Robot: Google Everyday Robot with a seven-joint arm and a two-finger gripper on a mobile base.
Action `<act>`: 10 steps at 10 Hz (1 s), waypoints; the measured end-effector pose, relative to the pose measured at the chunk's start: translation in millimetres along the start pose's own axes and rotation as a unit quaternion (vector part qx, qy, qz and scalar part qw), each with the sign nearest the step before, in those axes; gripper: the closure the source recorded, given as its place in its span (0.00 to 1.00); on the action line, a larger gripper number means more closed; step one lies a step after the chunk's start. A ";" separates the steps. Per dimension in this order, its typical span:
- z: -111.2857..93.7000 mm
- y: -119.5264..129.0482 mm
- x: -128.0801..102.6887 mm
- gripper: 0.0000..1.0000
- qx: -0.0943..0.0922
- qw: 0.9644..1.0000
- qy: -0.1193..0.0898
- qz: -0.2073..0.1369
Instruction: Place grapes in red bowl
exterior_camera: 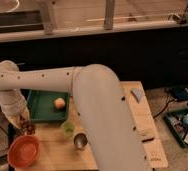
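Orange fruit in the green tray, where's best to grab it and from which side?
Probably straight from above, closing across the middle of the orange fruit. It is round and lies alone in the green tray, whose walls hamper a sideways approach. The gripper is between the tray and the red bowl, shut on the grapes.

One camera looks steeply down along the arm onto the table, end effector at lower left.
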 end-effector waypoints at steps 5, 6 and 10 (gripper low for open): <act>4.3 -12.0 1.1 1.00 0.025 0.999 0.021 0.006; 4.7 -14.5 1.4 1.00 0.025 0.999 0.022 0.009; 2.5 -27.9 -1.6 1.00 0.027 0.999 0.026 0.018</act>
